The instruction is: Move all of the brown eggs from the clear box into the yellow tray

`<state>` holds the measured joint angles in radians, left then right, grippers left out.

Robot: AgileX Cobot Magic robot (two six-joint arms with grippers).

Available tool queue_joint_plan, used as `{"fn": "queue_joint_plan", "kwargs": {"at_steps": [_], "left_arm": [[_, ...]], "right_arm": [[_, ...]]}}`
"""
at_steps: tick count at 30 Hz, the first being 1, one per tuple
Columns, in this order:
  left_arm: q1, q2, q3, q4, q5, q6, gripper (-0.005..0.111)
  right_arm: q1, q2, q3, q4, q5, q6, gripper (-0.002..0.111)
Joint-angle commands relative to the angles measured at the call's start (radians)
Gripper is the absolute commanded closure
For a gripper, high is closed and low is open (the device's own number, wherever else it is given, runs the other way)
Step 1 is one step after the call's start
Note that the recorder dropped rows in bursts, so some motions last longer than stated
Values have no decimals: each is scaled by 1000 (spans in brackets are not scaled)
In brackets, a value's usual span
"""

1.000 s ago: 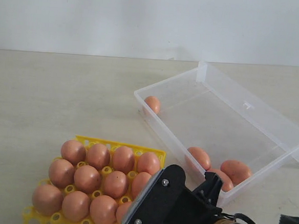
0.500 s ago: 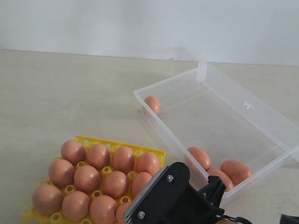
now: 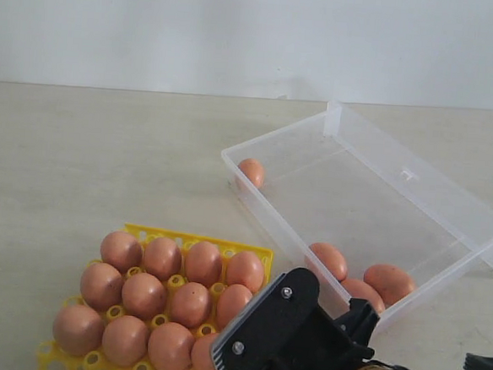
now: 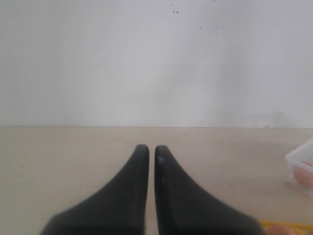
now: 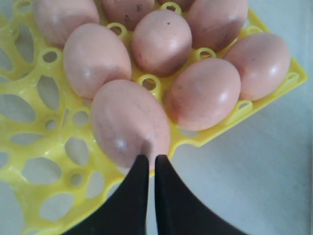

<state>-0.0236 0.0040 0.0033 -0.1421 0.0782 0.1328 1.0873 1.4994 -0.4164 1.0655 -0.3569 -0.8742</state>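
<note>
Smooth, faintly speckled orange-brown oval eggs (image 5: 129, 122) with a soft sheen, at the tips of the matt black right claw (image 5: 147, 160). Beneath it, glossy bright yellow plastic tray (image 3: 184, 236). Beside it, smooth transparent plastic box (image 3: 372, 202) on matt beige surface (image 3: 104, 158).

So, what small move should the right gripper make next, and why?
Probably lift the right gripper off the yellow tray and swing toward the clear box. Its jaws are shut and empty, tips at an egg already seated in a cup, while four brown eggs lie in the box.
</note>
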Motion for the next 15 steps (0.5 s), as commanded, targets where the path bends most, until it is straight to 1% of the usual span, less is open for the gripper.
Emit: {"fn": "queue_joint_plan", "kwargs": {"at_steps": [1, 7, 15], "left_arm": [[1, -4, -3, -3, -3, -7, 103], [1, -4, -3, -3, -3, -7, 103], [1, -4, -3, -3, -3, -7, 103]], "right_arm": [[-1, 10, -2, 4, -34, 19, 108], [-1, 67, -2, -2, -41, 40, 108], [-1, 68, -2, -9, -24, 64, 108]]}}
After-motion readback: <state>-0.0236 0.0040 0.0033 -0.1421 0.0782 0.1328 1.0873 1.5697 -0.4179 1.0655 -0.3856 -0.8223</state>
